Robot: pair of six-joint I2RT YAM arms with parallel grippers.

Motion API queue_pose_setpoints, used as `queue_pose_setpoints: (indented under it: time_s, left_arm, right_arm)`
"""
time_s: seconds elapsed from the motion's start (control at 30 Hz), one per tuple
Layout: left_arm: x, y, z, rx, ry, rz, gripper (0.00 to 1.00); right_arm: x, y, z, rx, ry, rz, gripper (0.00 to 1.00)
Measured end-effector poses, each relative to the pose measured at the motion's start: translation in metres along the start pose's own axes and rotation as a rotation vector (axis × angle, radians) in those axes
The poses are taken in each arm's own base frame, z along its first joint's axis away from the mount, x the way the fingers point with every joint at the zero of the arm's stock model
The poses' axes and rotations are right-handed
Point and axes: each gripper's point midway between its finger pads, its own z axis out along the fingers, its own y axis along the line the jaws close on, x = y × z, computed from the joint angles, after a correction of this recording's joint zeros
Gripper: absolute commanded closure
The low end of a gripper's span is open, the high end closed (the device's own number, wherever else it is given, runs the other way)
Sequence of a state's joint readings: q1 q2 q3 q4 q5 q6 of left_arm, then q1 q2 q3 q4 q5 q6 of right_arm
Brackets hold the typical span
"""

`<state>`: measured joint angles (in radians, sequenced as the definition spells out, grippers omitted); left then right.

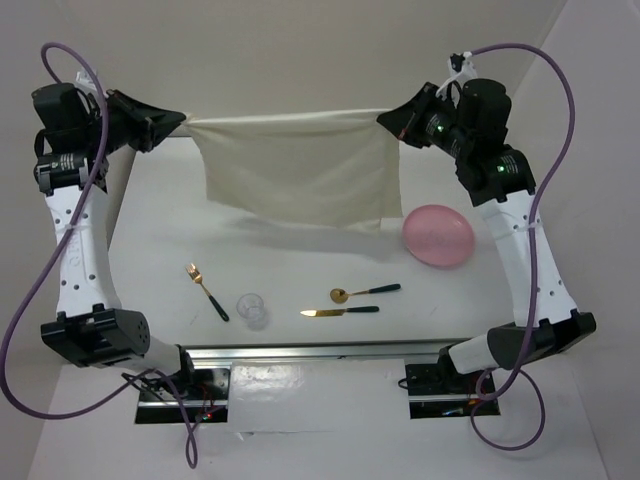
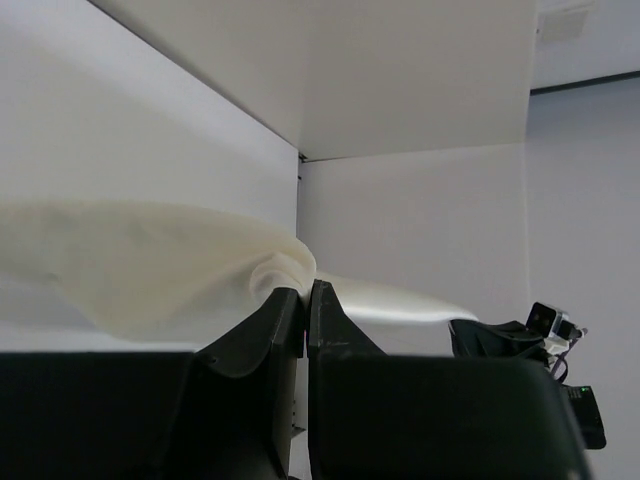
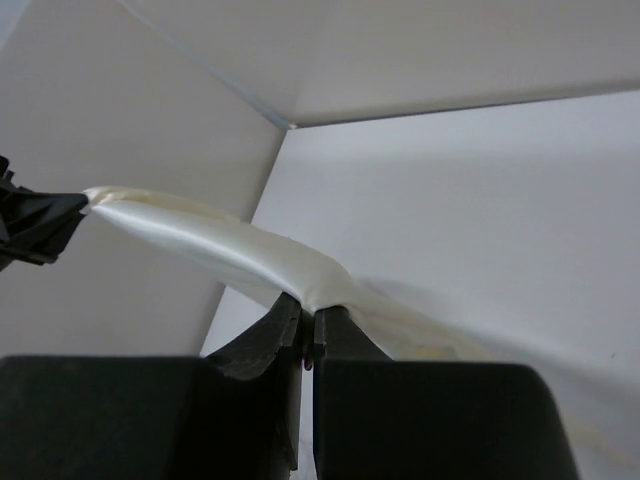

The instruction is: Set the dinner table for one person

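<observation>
Cream cloth: hanging stretched above white table, left gripper and right gripper each clenching one top corner; pink plate lying just beside cloth's lower corner.

dinner table: large, flat, plain white rectangle

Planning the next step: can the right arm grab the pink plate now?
Probably not yet: the right gripper is shut on the cream cloth, shared with the left gripper. The pink plate lies uncovered nearby.

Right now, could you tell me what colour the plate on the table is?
The plate is pink; the top view shows it best.
</observation>
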<state>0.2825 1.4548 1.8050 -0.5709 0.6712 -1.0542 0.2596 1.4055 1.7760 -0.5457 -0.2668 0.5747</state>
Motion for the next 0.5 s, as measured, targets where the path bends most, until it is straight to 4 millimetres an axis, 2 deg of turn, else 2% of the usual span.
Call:
queue_pose_setpoints:
  time_s: [0.1, 0.2, 0.33, 0.5]
  left_arm:
    - [-0.003, -0.006, 0.002, 0.038, 0.014, -0.032, 1.00]
    - [-0.008, -0.002, 0.014, 0.052, 0.030, -0.055, 1.00]
    - [-0.016, 0.016, 0.045, 0.040, 0.075, -0.084, 1.00]
    - [-0.020, 0.048, 0.086, 0.012, 0.130, -0.118, 1.00]
  right_arm:
    - [-0.012, 0.012, -0.003, -0.035, -0.025, -0.013, 1.00]
    - [-0.010, 0.009, 0.007, -0.039, -0.008, -0.007, 1.00]
    - [-0.001, -0.012, 0.046, -0.025, 0.044, 0.011, 1.00]
    - [0.005, -0.054, 0.101, -0.048, 0.081, 0.053, 1.00]
